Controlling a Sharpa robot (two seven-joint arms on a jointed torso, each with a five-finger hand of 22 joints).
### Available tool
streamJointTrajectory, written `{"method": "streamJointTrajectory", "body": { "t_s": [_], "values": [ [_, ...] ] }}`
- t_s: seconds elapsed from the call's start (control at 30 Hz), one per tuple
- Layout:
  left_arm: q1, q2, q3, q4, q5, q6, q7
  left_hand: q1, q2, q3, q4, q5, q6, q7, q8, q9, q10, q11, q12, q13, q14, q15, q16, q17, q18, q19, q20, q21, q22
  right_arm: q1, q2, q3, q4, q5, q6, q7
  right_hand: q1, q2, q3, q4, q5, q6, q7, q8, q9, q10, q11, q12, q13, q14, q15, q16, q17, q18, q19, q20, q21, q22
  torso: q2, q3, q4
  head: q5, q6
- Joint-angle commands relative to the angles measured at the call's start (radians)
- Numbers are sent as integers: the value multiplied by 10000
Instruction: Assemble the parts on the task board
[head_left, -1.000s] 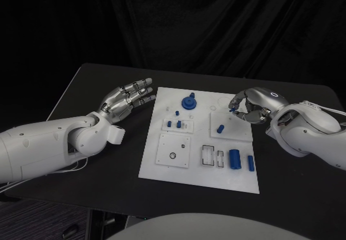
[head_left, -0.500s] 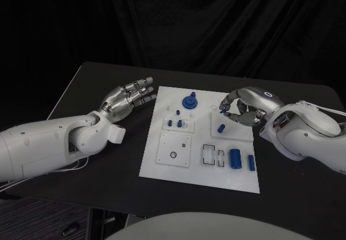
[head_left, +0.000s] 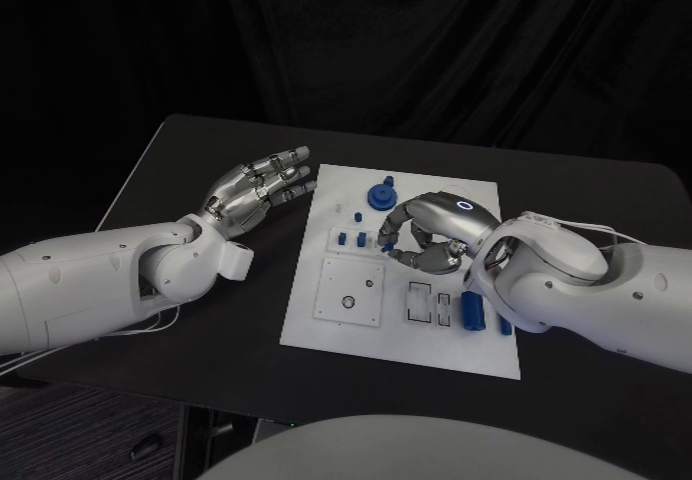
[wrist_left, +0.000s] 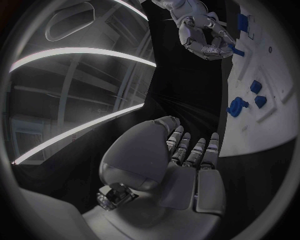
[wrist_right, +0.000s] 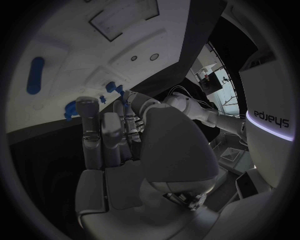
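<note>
Left hand: fingers apart, holding nothing, beside the task board.
Right hand: curled over the board; grasp cannot be told.
Parts: likely light, rigid, smooth; best pinched across their sides.

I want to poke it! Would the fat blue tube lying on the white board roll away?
Probably yes. The blue tube looks round and smooth and lies on its side on the flat task board, so a sideways poke would likely send it rolling. It also looks small and hard, so it should stay stiff and feel light.
</note>
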Motion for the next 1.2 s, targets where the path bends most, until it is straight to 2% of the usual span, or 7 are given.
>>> {"method": "streamJointTrajectory", "body": {
  "t_s": [0.03,0.2,0.3,0.5,0.7,0.87,1.2],
  "values": [
    [-15,-37,8,70,44,73,685,15,-90,56,-15,12,22,25,26,12,-5,79,58,9,85,-5,58,14,-196,74,8,47,15,-192,296,4,-129,-610,554,-153,-72,18,-48,-1,42,104,-4,42,44,131,9,-88,-64,156,-3,152,155,-3,133,-1,208,769,-13,-1,-15,92,-6],
    [-15,-64,8,86,45,62,668,8,-99,62,-4,12,26,28,28,13,0,77,62,10,87,-3,61,14,-206,82,7,50,16,-454,693,6,-389,-787,744,-204,-78,34,-86,-21,56,188,-33,50,96,275,-22,-176,-155,270,-26,307,334,-36,245,-18,438,826,-22,-1,-26,175,-6],
    [-16,-66,8,91,45,66,656,8,-99,62,-4,12,26,28,28,13,0,77,62,10,87,-3,61,14,-206,82,7,50,16,-580,843,6,-524,-835,814,-235,-80,34,-92,-24,57,199,-36,49,103,290,-25,-193,-170,280,-29,322,350,-40,257,-21,462,832,-22,-6,-7,153,-6],
    [-17,-48,8,85,45,96,635,8,-99,62,-4,12,26,28,28,13,0,77,62,10,87,-3,61,14,-206,82,7,50,16,-762,1056,6,-734,-951,853,-287,-71,35,-104,-45,74,224,-44,39,122,342,-35,-244,-216,311,-39,362,392,-45,288,-30,508,842,-13,10,15,141,-6],
    [-22,-19,8,64,45,123,612,-1,-109,73,8,13,28,28,29,14,1,77,58,9,94,0,68,15,-220,91,6,54,17,-828,1129,6,-861,-1010,869,-334,-53,34,-105,-71,114,236,-45,26,134,379,-40,-283,-249,314,-46,365,388,-45,297,-37,513,843,-12,-1,-24,198,-6],
    [-31,-15,8,53,45,136,595,-1,-109,73,8,13,28,28,29,14,1,77,58,9,94,0,68,15,-220,91,6,54,17,-845,1141,7,-891,-1024,871,-349,-53,34,-105,-71,114,236,-45,26,134,379,-40,-283,-249,314,-46,365,388,-45,297,-37,513,843,-4,5,-35,216,-6],
    [-80,-23,8,45,45,160,562,-1,-109,73,8,13,28,28,29,14,1,77,58,9,94,0,68,15,-220,91,6,54,17,-857,1040,7,-754,-1030,852,-361,-51,42,-111,-86,157,268,-45,20,154,430,-43,-324,-287,313,-50,364,382,-45,303,-44,512,842,-2,16,-18,228,-6]
  ]
}}
